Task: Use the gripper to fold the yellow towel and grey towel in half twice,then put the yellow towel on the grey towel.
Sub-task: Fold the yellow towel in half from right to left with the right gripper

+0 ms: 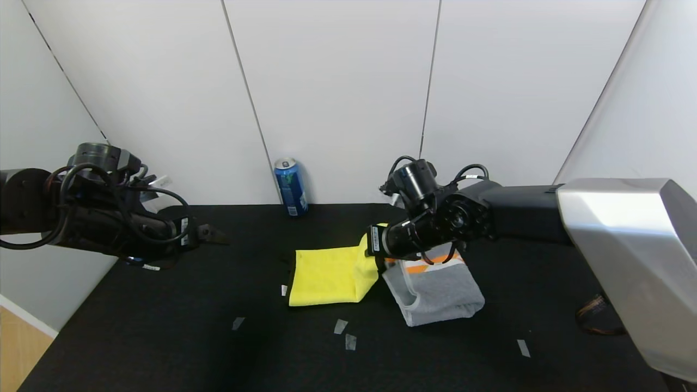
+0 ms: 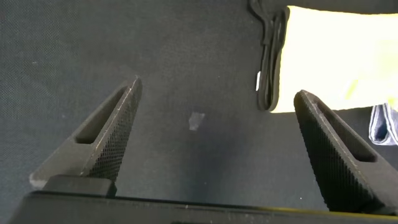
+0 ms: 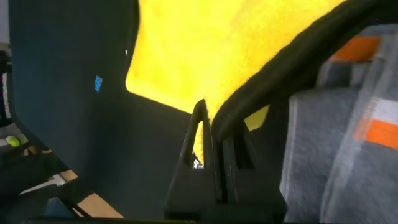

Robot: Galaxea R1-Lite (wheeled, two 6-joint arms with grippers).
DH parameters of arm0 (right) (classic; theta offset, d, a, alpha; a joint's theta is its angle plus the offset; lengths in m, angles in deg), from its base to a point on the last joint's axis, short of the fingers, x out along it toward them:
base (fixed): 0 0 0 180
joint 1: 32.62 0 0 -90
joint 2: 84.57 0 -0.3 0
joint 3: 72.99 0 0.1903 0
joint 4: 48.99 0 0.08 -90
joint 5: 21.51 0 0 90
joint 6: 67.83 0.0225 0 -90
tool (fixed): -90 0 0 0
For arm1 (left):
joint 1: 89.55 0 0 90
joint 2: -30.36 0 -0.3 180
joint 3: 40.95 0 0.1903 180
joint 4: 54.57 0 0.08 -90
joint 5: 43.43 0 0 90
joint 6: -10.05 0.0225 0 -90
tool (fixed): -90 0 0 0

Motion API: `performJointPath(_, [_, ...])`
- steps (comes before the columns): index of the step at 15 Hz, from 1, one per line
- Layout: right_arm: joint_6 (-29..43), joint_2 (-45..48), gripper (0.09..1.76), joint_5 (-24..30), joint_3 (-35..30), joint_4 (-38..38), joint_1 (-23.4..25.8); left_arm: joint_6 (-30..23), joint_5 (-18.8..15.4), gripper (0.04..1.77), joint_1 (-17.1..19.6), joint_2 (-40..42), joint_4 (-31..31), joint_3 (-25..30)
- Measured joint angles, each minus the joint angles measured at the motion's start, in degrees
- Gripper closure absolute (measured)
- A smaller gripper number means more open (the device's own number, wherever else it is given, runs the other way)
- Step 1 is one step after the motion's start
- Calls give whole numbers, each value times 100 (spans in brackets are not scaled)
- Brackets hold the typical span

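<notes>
The yellow towel [image 1: 326,275] lies folded on the black table, its black-trimmed edge toward the left. Its right edge is lifted off the surface, pinched by my right gripper [image 1: 369,246]. In the right wrist view that gripper [image 3: 208,111] is shut on the yellow towel [image 3: 205,43] at its black trim [image 3: 298,56]. The grey towel [image 1: 441,294], folded with orange patches at its far end, lies just right of the yellow one, under my right wrist, and shows beside the jaws [image 3: 323,155]. My left gripper [image 1: 215,235] hovers open and empty at the table's left, its jaws [image 2: 219,88] wide apart over bare cloth, the yellow towel [image 2: 336,56] farther off.
A blue drink can [image 1: 290,188] stands at the back wall behind the towels. Small tape pieces [image 1: 340,325] [image 1: 238,323] dot the front of the table, and one [image 2: 196,121] lies below the left gripper. A cable [image 1: 596,316] hangs at the right.
</notes>
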Motion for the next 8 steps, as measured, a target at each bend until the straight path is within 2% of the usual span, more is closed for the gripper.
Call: performJointPath(8, [-5,-215,170,585,0,394,-260,-2,-106,9,4,-21,39,85])
